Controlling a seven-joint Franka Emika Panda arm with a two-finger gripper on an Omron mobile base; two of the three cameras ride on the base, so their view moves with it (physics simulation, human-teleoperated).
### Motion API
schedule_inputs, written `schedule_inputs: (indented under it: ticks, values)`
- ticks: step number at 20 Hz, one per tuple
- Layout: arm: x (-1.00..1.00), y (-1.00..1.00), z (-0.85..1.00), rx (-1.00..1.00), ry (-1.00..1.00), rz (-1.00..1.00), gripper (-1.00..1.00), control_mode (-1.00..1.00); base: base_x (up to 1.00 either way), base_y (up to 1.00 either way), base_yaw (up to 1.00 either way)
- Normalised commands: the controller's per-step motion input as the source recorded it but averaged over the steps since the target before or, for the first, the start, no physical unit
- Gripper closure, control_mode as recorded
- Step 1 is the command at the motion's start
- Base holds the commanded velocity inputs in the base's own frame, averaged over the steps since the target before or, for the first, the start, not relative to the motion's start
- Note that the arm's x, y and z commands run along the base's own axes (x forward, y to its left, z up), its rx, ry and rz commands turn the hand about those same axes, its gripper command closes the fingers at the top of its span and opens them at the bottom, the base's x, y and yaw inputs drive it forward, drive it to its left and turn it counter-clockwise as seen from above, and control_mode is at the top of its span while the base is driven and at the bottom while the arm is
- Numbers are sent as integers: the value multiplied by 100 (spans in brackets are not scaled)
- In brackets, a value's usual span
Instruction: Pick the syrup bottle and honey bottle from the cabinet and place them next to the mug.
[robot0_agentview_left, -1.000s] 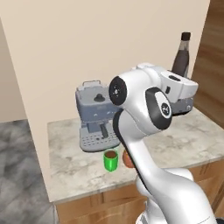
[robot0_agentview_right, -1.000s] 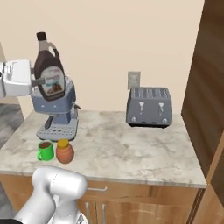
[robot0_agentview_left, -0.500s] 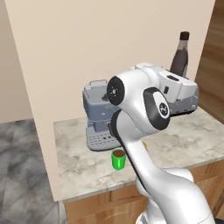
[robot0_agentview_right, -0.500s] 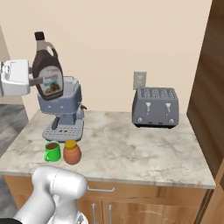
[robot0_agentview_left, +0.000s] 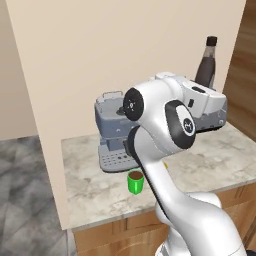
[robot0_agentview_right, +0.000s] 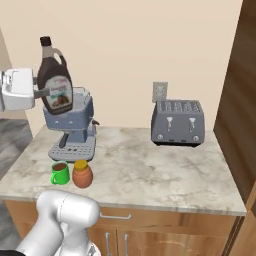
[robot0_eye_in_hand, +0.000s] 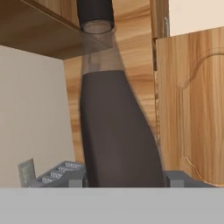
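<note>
The syrup bottle (robot0_agentview_right: 54, 85), dark with a black cap and pale label, hangs upright high above the counter. My gripper (robot0_agentview_right: 46, 92) is shut on its body from the left. In the left base view its neck (robot0_agentview_left: 207, 62) rises behind the white hand. The hand view has its dark body (robot0_eye_in_hand: 116, 131) close up between the jaws. The green mug (robot0_agentview_right: 59, 173) stands on the counter before the coffee machine, with the honey bottle (robot0_agentview_right: 82, 173) right beside it. From the left the mug (robot0_agentview_left: 135, 182) shows beside the arm. The cabinet door (robot0_eye_in_hand: 192, 109) lies beyond the bottle.
A blue-grey coffee machine (robot0_agentview_right: 70, 130) stands behind the mug, farther back than the held bottle. A grey toaster (robot0_agentview_right: 178, 122) sits at the back right below a wall outlet (robot0_agentview_right: 160, 91). The marble counter (robot0_agentview_right: 150, 175) has free room between them. A tall wooden panel (robot0_agentview_right: 245, 100) bounds the right side.
Both base views have slid: the counter and its things sit slightly further right in the picture than a second ago, so the camera moved. The bottle stays gripped and high.
</note>
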Motion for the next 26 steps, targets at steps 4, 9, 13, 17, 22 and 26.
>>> schedule_inputs:
  ticks: [4, 9, 13, 17, 22, 26]
  values:
    - [0, 0, 0, 0, 0, 0, 100, -100, 0, 0, 0]
    - [32, 5, 32, -2, 7, 11, 100, -100, 0, 0, 0]
    - [45, 0, 52, -2, 10, 24, 100, -100, 0, 0, 0]
    - [0, -18, 57, 0, 0, 43, 100, -100, 0, 0, 0]
    - [0, -39, 26, 1, 0, 65, 100, -100, 0, 0, 0]
    - [0, -46, 12, 2, 2, 80, 100, -100, 0, 0, 0]
